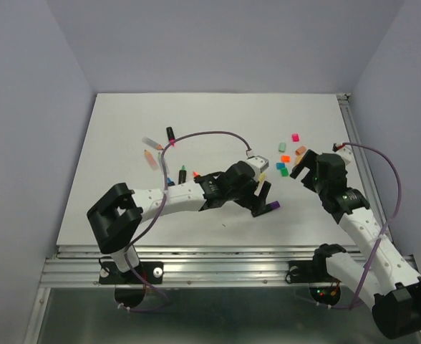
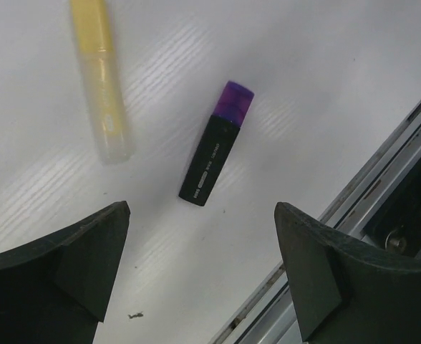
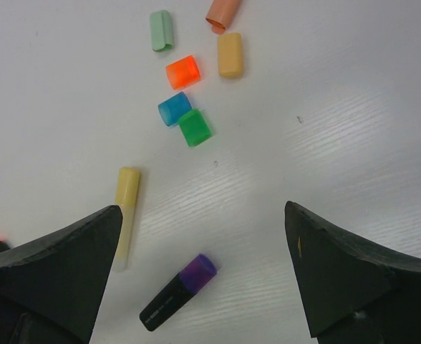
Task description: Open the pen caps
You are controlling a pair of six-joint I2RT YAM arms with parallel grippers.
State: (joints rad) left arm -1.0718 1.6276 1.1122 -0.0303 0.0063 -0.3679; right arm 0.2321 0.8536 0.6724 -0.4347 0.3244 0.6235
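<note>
Hovering over a capped pen, both grippers empty

Your left gripper (image 2: pixel 202 215) stands wide open and touches nothing. The black pen (image 2: pixel 210 161) lies under the gap between its fingers, near the table's (image 1: pixel 124 129) front edge, purple cap (image 2: pixel 235 100) on. Your right gripper (image 3: pixel 202 209) is just as wide and also empty, above the loose caps (image 3: pixel 185 100) toward the right edge. Watch it — closing on the cap rather than the barrel leaves the other arm nothing to pull, and a skewed pinch may flick the pen off.
</note>
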